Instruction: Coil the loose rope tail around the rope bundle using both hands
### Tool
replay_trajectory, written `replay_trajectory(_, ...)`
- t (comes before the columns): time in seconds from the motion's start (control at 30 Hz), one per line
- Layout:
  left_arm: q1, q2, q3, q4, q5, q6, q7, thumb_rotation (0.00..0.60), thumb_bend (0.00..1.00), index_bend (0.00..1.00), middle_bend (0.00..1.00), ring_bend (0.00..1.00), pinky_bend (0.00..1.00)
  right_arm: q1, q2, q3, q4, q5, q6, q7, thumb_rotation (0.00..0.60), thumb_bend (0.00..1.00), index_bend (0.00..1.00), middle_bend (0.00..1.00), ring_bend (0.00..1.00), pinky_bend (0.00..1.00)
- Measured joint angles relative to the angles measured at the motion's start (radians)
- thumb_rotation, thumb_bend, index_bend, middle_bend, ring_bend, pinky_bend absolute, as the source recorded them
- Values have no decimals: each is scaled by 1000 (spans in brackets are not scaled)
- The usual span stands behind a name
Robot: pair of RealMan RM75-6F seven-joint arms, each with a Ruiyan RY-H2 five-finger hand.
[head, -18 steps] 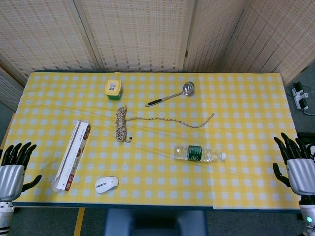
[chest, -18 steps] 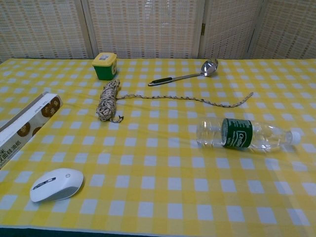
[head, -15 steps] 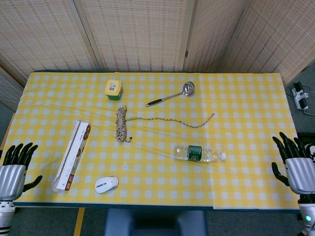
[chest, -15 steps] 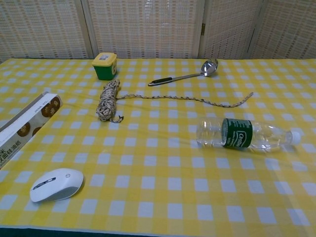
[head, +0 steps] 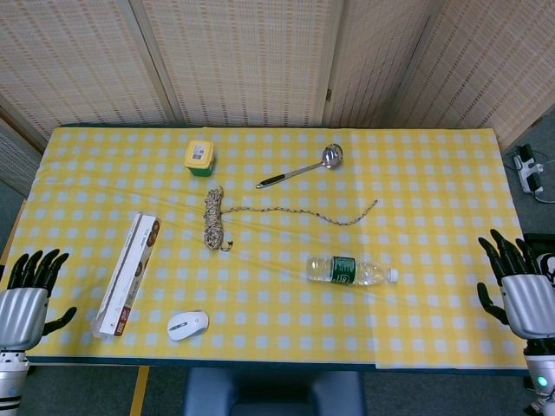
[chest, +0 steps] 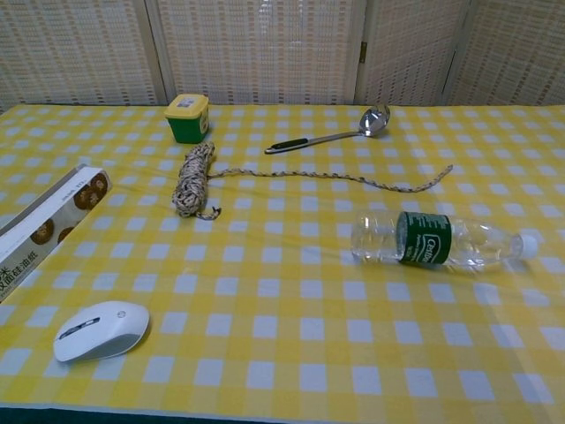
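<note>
Yellow checked cloth covers your counter (head: 434, 191), where the braided rope bundle (head: 212, 218) lies oblong near the middle, its thin rope tail (head: 312, 213) snaking rightward. Your left hand (head: 24, 299) and right hand (head: 525, 295) hover at opposite edges, fingers spread, holding nothing.

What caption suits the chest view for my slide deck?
Rope bundle with loose tail stretched rightward on checkered table, untouched.

Your two hands: silver and black.
Your left hand (head: 23, 299) and right hand (head: 520, 290) have silver-grey palms and black fingers; a green light glows at the right wrist.
</note>
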Motion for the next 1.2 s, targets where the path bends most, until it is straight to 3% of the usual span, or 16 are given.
replay_trajectory(0.33,-24,-4,-15,0,11,-8,-27,600,217,161,116,83,0,10,4,1,-2,-6,-7,11,600,508,0,19,98,33)
replay_trajectory(0.63,-132,16,-63,-16,37,-100,-82,600,218,174,125,101,38,8,10,6,-7,-13,12,6,600,509,0,20,96,33)
replay_trajectory(0.93,-294,-15,-125,-45,29,-263,-100,600,218,182,168,144,105,-5,30,0,-38,-36,46,-14,600,509,0,19,96,33)
replay_trajectory(1.2,-453,-92,-193,-70,-123,-453,-74,600,219,178,173,156,124,-21,38,-7,-51,-46,67,-26,600,510,0,19,95,33)
